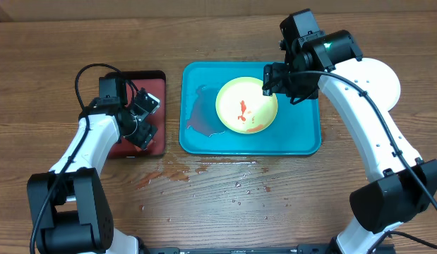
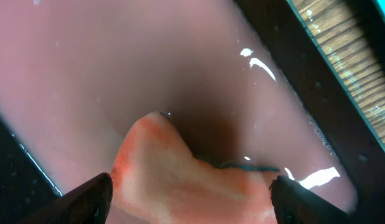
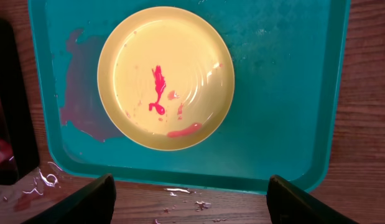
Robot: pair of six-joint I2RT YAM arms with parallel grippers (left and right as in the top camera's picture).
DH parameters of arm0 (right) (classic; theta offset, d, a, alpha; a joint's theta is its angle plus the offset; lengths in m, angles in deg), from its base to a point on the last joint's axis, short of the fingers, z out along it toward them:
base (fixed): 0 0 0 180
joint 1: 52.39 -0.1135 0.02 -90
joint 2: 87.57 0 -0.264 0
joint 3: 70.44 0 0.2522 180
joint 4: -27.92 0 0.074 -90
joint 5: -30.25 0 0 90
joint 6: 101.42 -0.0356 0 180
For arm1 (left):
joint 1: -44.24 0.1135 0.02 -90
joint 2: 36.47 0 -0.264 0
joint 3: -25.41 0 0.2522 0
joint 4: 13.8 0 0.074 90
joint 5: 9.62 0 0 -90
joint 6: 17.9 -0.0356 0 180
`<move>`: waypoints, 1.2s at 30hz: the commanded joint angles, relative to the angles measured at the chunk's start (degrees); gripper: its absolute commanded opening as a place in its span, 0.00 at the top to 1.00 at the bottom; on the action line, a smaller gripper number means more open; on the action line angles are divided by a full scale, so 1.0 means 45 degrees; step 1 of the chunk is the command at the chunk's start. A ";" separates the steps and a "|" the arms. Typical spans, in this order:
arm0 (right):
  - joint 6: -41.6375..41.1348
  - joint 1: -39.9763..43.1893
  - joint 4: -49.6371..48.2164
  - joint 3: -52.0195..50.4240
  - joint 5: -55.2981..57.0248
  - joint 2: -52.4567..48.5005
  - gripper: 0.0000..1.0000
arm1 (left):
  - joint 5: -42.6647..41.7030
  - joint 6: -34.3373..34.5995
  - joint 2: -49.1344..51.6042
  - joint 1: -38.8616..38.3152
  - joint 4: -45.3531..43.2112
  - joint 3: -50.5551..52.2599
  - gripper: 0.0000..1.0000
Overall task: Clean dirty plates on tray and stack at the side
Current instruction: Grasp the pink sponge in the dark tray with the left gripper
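Observation:
A yellow-green plate [image 1: 246, 106] [image 3: 165, 78] smeared with red sauce lies in the middle of the teal tray [image 1: 303, 134] [image 3: 285, 93]. A white plate [image 1: 384, 77] rests on the table right of the tray, partly under my right arm. My right gripper [image 1: 273, 79] [image 3: 189, 205] hangs open and empty above the tray's far side. My left gripper [image 1: 142, 121] [image 2: 189, 199] is low in the small red tray [image 1: 158, 81] [image 2: 117, 62]. It is open, its fingers on either side of a pink-stained sponge [image 2: 192, 180] lying in pinkish water.
A murky puddle [image 1: 197, 116] [image 3: 77, 93] sits on the teal tray left of the plate. Reddish splashes and droplets [image 1: 169, 173] mark the wood in front of both trays. The red tray has a black rim [image 2: 316, 106].

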 commanded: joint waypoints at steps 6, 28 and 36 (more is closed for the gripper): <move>0.0058 0.0034 -0.0068 0.0078 -0.0078 0.0039 0.21 | -0.0413 -0.0248 0.0947 0.0073 -0.0049 0.0019 0.22; 0.0053 0.0034 -0.0097 0.0078 -0.0078 0.0039 0.21 | 0.1263 0.1967 0.1627 0.0068 0.0005 -0.1195 0.96; 0.0049 0.0034 -0.0102 0.0078 -0.0078 0.0039 0.21 | 0.1394 0.3648 0.1627 0.0068 0.2526 -0.3915 0.96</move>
